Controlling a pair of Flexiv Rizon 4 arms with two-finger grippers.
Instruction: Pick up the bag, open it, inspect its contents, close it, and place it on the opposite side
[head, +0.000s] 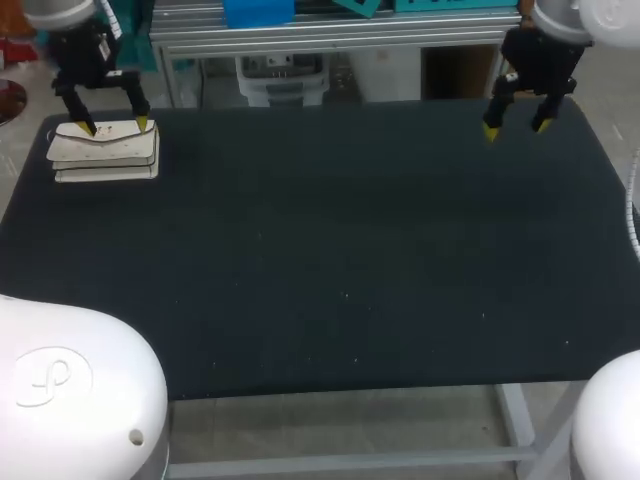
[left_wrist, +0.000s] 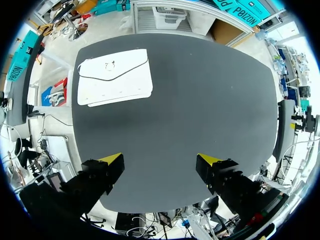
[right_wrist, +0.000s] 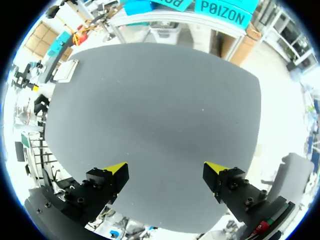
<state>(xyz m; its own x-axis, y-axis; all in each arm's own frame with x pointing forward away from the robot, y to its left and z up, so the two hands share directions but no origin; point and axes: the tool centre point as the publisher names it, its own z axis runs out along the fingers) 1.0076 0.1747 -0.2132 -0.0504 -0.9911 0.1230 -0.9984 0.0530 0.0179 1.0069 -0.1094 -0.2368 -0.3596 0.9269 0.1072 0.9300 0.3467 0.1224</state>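
A flat white bag (head: 105, 150) with an envelope flap lies at the table's far left corner. My left gripper (head: 114, 126) hangs open well above it, fingers spread over its far edge. In the left wrist view the bag (left_wrist: 115, 76) lies flap up, well ahead of the gripper (left_wrist: 160, 160), whose yellow tips stand wide apart with nothing between them. My right gripper (head: 516, 127) hovers open over the far right of the table. In the right wrist view the gripper (right_wrist: 166, 169) is empty, and the bag (right_wrist: 65, 70) shows small at the table's opposite corner.
The dark table mat (head: 330, 260) spreads bare between the two arms. A metal frame rail (head: 330, 40) runs along behind the table's far edge.
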